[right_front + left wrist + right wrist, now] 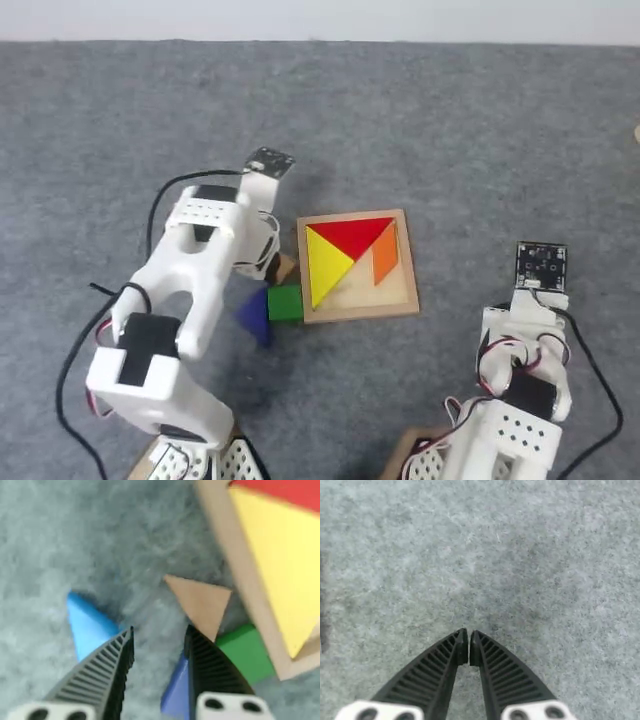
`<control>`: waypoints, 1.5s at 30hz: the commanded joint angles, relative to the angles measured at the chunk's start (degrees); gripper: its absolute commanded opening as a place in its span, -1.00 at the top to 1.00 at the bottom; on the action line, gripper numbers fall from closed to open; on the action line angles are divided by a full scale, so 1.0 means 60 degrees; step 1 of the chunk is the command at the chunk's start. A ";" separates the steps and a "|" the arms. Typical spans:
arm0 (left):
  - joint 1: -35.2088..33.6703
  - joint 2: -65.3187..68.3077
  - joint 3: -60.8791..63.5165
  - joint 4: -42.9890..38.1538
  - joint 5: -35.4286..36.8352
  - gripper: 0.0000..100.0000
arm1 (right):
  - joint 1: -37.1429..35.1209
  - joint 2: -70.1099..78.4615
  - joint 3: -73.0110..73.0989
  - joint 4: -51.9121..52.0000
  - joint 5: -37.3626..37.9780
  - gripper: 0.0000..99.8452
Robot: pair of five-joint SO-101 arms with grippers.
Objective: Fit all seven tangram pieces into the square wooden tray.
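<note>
Seemingly lining up a pick, the left gripper (159, 629) is hovering, jaws parted, over the loose tan triangle (200, 602) just outside the tray (408, 262), while the right gripper (469, 647) is idling closed, empty.

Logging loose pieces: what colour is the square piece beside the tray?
The square piece is green; high view.

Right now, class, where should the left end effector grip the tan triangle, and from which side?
Probably from straight above, since the tan triangle lies flat. Pinch its long free edge against the opposite corner, minding the tray and green piece close by.
</note>
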 commanded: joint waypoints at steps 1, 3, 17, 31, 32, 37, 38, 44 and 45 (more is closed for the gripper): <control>0.0498 -0.0396 -0.0051 -0.0205 0.0308 0.69 | -0.0066 -0.0154 -0.0381 0.0051 -0.0044 0.95; 0.0615 -0.0396 -0.0168 -0.0190 0.0366 0.69 | -0.0081 -0.0154 -0.0381 0.0051 -0.0044 0.95; 0.1070 -0.0278 -0.1956 -0.0689 0.0645 0.69 | -0.0081 -0.0154 -0.0381 0.0051 -0.0044 0.95; 0.0498 0.1114 -0.1868 0.0044 0.1128 0.69 | -0.0081 -0.0154 -0.0366 0.0051 -0.0044 0.95; 0.0484 0.1319 -0.1868 0.0044 0.1158 0.69 | -0.0081 -0.0154 -0.0366 0.0051 -0.0044 0.95; 0.0469 0.2183 -0.2469 0.0381 0.1172 0.69 | -0.0081 -0.0154 -0.0366 0.0051 -0.0044 0.95; 0.0440 0.2315 -0.2674 0.0586 0.1143 0.69 | -0.0081 -0.0154 -0.0366 0.0051 -0.0044 0.95; 0.0571 0.2930 -0.3333 0.1201 0.1143 0.68 | -0.0081 -0.0154 -0.0366 0.0051 -0.0044 0.95; 0.0586 0.3033 -0.3480 0.1348 0.1172 0.66 | -0.0081 -0.0154 -0.0366 0.0051 -0.0044 0.95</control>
